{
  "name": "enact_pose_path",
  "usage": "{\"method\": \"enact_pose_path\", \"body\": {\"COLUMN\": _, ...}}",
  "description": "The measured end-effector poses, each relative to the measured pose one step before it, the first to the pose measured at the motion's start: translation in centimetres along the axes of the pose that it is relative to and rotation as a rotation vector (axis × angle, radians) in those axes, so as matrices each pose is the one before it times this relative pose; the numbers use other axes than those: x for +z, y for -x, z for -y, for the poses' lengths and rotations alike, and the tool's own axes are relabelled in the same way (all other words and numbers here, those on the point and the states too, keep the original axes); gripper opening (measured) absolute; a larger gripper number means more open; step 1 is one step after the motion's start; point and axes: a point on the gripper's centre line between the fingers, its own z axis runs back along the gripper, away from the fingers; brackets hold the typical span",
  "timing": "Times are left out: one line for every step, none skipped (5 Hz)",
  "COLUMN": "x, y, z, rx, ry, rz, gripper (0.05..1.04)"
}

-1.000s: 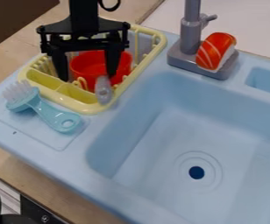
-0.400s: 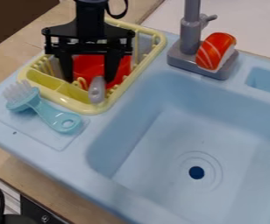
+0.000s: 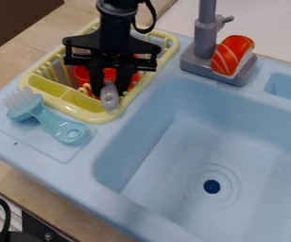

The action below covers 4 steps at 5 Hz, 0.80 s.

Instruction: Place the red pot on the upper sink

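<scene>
The black gripper (image 3: 112, 89) is at the upper left, low over the yellow dish rack (image 3: 85, 113). It is shut on the grey handle of the red pot (image 3: 81, 74), one finger on each side of the handle. The pot sits inside the rack, mostly hidden behind the gripper, and its handle (image 3: 110, 98) points toward the rack's front right side. Right of the rack lies the large basin of the light blue sink (image 3: 164, 189).
A light blue brush (image 3: 56, 124) lies on the sink's left ledge, just in front of the rack. The grey faucet (image 3: 205, 42) rises behind the basin, with a toy sushi piece (image 3: 232, 56) on its base. A small recess (image 3: 290, 88) is at right.
The gripper has moved right and its fingers have come closer together around the handle. The pot shifted slightly left, then its handle moved back a little to the right.
</scene>
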Motion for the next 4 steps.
{"method": "enact_pose_path", "body": {"x": -0.030, "y": 0.112, "z": -0.092, "rx": 0.0022, "ry": 0.0000, "rz": 0.0020, "gripper": 0.306}}
{"method": "enact_pose_path", "body": {"x": 0.671, "y": 0.357, "z": -0.346, "rx": -0.0067, "ry": 0.0127, "rz": 0.0103, "gripper": 0.306}}
{"method": "enact_pose_path", "body": {"x": 1.845, "y": 0.003, "z": -0.668, "rx": -0.0170, "ry": 0.0062, "rz": 0.0299, "gripper": 0.306}}
{"method": "enact_pose_path", "body": {"x": 0.967, "y": -0.017, "z": -0.464, "rx": -0.0068, "ry": -0.0240, "rz": 0.0125, "gripper": 0.305}}
